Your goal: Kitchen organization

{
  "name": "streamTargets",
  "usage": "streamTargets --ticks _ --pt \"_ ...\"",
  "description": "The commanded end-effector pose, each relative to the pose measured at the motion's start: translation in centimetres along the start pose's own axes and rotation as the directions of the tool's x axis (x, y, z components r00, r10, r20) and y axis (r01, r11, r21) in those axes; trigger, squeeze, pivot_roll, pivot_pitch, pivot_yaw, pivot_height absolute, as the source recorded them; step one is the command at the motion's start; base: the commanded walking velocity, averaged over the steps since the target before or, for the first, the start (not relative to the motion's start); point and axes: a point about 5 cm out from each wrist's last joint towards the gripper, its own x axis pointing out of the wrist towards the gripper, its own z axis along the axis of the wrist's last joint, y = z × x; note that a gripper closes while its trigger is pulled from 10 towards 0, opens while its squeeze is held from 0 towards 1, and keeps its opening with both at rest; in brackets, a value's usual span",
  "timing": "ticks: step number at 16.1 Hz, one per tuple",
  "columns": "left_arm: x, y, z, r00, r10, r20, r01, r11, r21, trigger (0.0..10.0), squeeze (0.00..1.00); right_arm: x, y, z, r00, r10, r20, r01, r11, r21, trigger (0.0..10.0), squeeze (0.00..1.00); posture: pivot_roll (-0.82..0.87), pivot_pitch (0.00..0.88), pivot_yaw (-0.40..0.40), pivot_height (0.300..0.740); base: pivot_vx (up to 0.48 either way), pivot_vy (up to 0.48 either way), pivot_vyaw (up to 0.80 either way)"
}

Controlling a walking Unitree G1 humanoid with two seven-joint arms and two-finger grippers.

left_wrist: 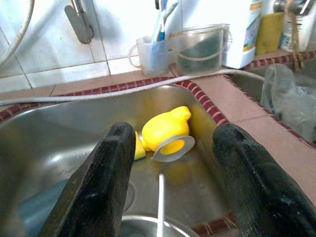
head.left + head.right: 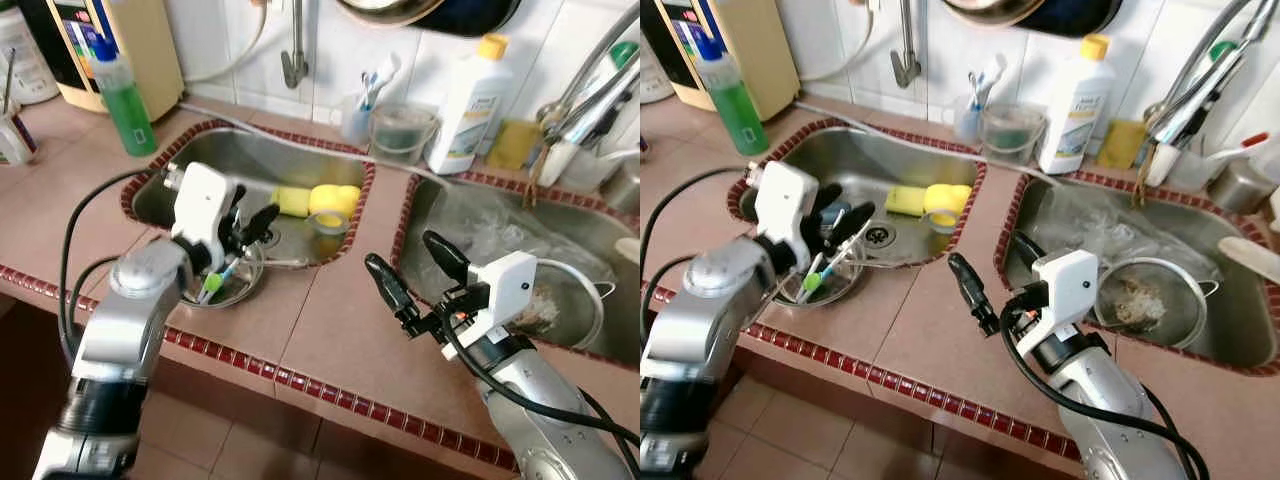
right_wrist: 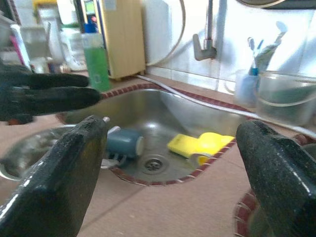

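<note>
Both my arms are silver, rounded metal segments with darker black collars near the joints. Each wrist carries a white, boxy housing, and thick black cables loop out from them. My left gripper and right gripper each have two long, matte black fingers with slightly textured surfaces.

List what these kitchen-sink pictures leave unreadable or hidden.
- Small steel bowl at the left sink's front rim: the left pincer and its wrist housing cover most of it in the eye views; contents partly hidden.
- White bottle: label print too small to read.
- Dark pan on the wall: cut off by the top edge.
- Strainer in the right sink: its contents too blurred to name.
- Right pincer: open above the counter.
</note>
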Motion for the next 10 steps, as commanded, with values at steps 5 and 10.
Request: streamTargets --ticks 5,10 --pt "-0.7 -0.3 -0.8 0.996 0.029 -0.09 -0.038 0.994 -0.1 10.0 0.0 0.2 -1.2 -0.5 0.998 -0.002 -0.059 0.002 1.0 0.006 10.0 0.0 -0.11 0.015 -0.042 0.74 0.0 0.0 0.0" --pt "-1.1 -1.1 -1.9 0.974 -0.012 -0.225 -0.018 0.991 -0.133 10.0 0.0 -1.6 1.3 -2.0 0.975 0.169 -0.145 -0.161 0.985 0.069 10.0 0.0 -0.11 0.035 -0.04 0.74 0.0 0.0 0.0"
